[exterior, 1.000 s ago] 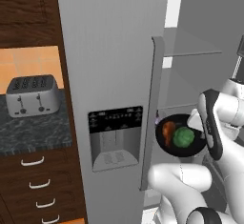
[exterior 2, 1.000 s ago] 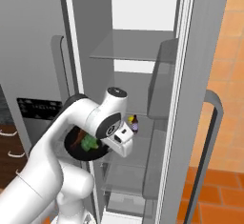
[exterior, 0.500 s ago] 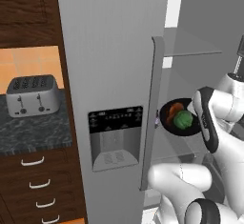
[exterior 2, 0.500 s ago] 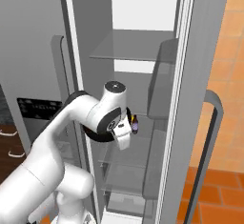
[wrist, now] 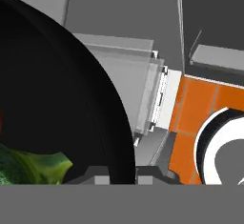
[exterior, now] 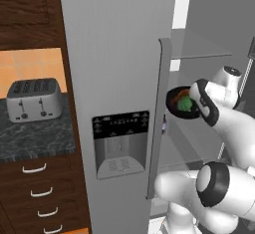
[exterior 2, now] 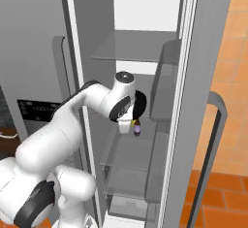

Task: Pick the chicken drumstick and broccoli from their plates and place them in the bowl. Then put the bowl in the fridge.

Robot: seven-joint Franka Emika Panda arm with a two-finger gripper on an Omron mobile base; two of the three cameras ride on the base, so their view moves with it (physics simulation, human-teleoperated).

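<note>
The gripper (wrist: pixel 116 173) pinches the bowl (exterior: pixel 175 98) rim at frame centre, keeping broccoli (exterior: pixel 185 104) level for the fridge (exterior 2: pixel 145 52) shelf.

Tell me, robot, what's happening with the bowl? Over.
Gripper shut on bowl rim. Broccoli inside, bowl held up inside the open fridge. Small bottle close by.
</note>
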